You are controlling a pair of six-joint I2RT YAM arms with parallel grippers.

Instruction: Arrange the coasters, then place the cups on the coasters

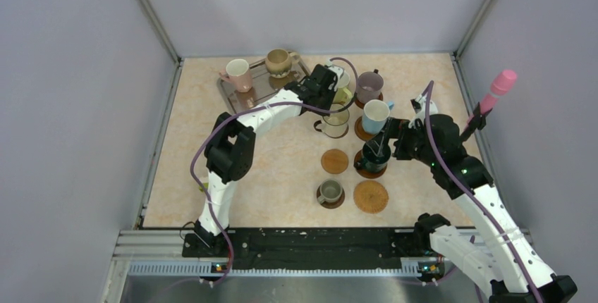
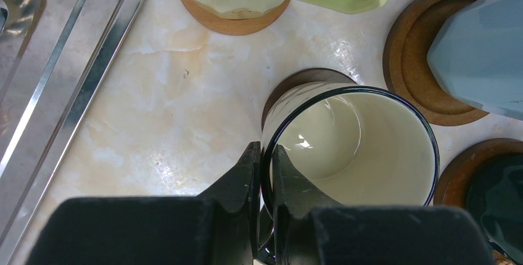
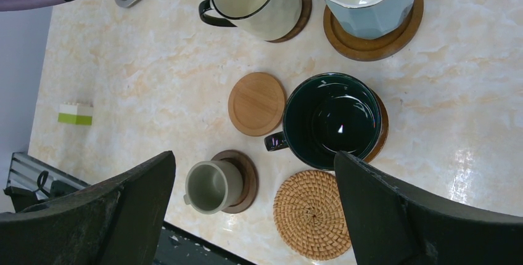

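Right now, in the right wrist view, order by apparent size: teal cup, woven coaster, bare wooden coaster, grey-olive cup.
Largest first:
teal cup
woven coaster
bare wooden coaster
grey-olive cup
The last two look close.

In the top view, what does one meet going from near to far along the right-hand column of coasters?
woven coaster, bare → dark teal cup → light blue cup → mauve cup

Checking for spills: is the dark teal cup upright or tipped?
Upright: the dark teal cup shows its round mouth and inside bottom from above.
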